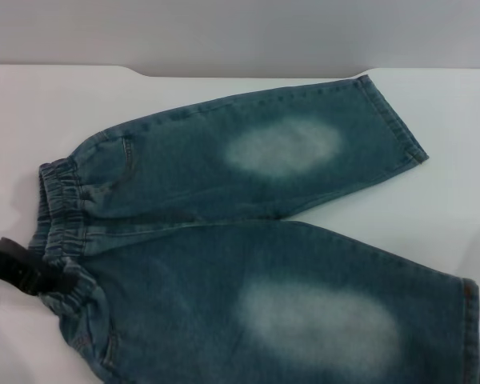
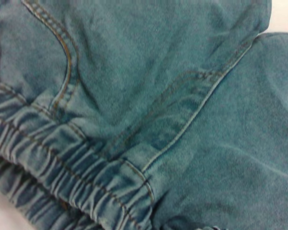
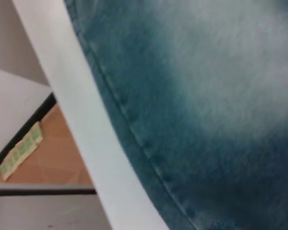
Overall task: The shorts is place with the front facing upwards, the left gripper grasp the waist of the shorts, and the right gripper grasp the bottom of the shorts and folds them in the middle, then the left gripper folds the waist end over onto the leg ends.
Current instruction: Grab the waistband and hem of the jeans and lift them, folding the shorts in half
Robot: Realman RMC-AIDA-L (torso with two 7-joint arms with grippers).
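Blue shorts (image 1: 256, 264) spread flat, front up, over most of the white desk (image 1: 32, 112), waist toward its left edge, near leg cut off. Left gripper (image 1: 24, 268) by the waistband, partly hidden; it grips the fabric. Right gripper barely in sight.

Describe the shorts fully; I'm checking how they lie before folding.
The shorts are blue-green denim, spread flat and front up on the white table. The gathered elastic waist lies toward the robot's left, and the legs splay right, each with a pale faded oval. The leg ends are stitched hems. A curved pocket seam shows near the waist. The left gripper sits at the waist edge.
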